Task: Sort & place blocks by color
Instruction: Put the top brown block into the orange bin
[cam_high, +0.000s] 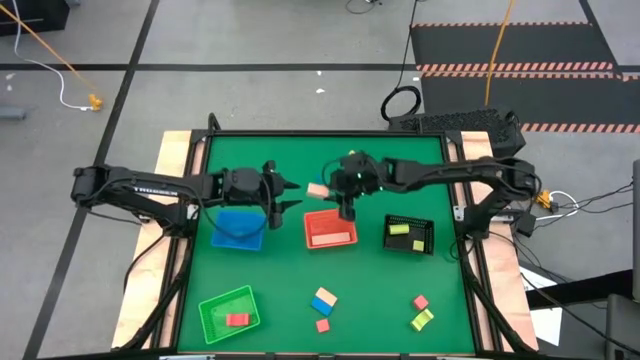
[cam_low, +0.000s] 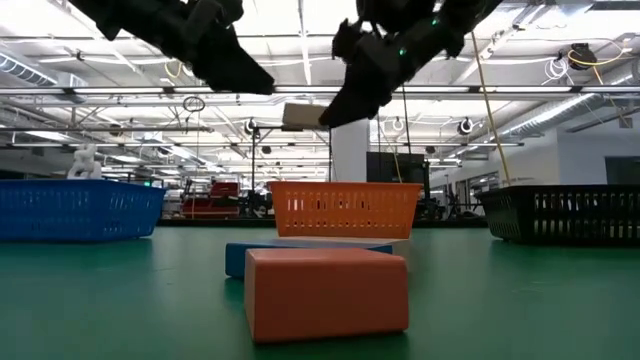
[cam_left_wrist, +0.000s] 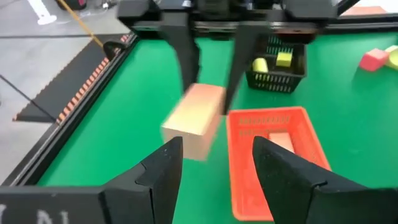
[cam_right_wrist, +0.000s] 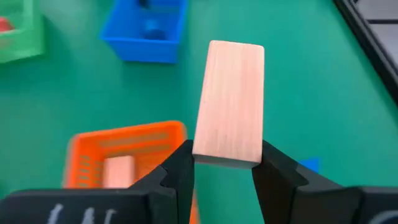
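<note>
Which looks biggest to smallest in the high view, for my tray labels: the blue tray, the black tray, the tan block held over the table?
1. and 2. blue tray and black tray: they look alike in size, so no ranking between them.
3. tan block, gripped by the right hand, plainly the smallest, though it sits nearer the camera.

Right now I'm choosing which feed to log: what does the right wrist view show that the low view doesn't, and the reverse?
Only the right wrist view shows a corner of the green tray and the right gripper clamping the tan block at its sides. Only the low view shows the black basket and a red block up close. Both show the tan block and the orange tray.
</note>
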